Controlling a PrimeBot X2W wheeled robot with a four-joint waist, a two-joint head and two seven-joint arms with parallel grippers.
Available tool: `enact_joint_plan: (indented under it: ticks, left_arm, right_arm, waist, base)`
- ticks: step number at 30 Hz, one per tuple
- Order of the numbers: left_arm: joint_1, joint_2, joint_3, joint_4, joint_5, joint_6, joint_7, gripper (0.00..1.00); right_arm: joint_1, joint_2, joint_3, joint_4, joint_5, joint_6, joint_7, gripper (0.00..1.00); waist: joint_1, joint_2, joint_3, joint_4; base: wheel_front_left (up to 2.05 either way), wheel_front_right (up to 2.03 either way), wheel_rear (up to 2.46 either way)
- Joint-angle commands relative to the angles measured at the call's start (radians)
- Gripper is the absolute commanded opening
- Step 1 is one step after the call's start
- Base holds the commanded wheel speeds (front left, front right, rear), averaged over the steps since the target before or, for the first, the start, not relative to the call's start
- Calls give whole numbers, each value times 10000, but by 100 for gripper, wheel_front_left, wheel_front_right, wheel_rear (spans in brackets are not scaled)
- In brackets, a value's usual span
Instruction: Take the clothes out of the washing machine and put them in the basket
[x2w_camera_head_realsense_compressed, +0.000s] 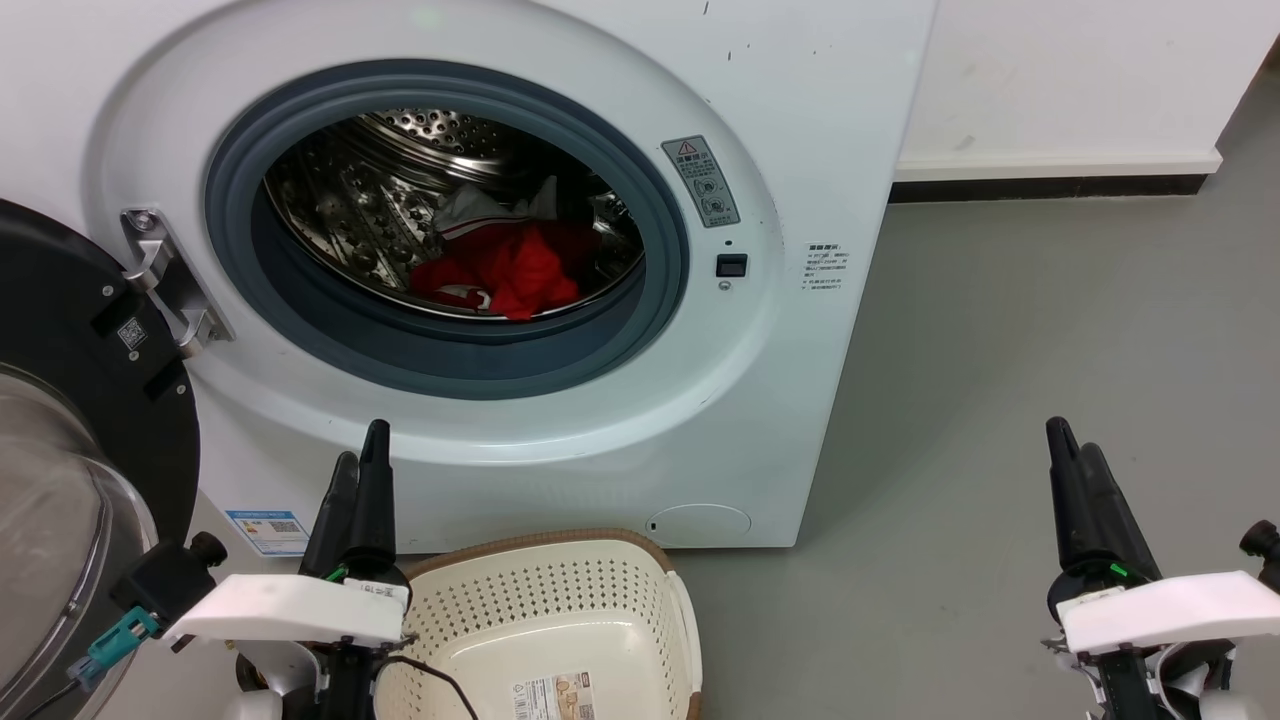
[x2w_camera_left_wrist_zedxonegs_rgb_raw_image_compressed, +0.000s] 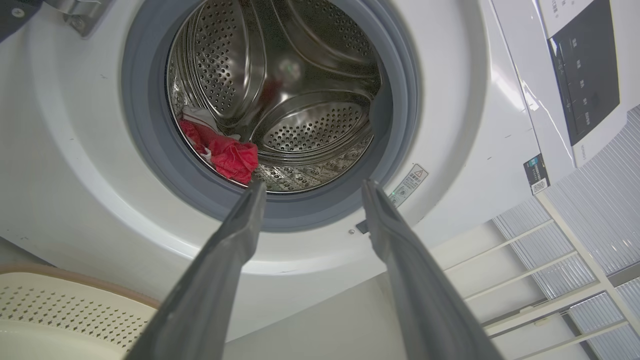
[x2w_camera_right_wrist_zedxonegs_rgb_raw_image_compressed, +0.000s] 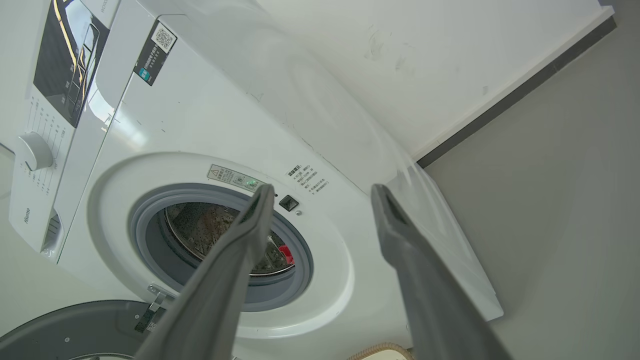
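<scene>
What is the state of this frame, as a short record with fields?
clothes: red and white, inside the drum of the washing machine
door: swung open, at left
basket: on floor before the machine, no clothes seen in it
left gripper: open, empty, beside basket
right gripper: open, empty, above floor

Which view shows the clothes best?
The head view: the clothes show most fully in the washing machine, red with white parts. The left wrist view shows a smaller red bunch; the right wrist view, a red speck.
</scene>
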Motion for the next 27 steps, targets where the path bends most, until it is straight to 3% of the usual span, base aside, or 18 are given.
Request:
enact_joint_plan:
  ticks: [1,14,27]
  left_arm:
    - [-46,31,-78,-226,530,66,-131,100]
    - [106,71,-389,-449,2970,354,-557,100]
    - [238,285,-649,-559,4616,689,-903,100]
  right_arm:
    - [-14,-41,64,-245,-593,3,-124,100]
    - [269,-40,166,-230,-2790,3,-541,100]
    - [455,-39,214,-247,-4384,2,-698,100]
  waist:
    - [0,0,-6,6]
    - [0,0,-25,18]
    - [0,0,-69,21]
  base:
    - [0,0,0]
    - [0,0,0]
    - [0,0,0]
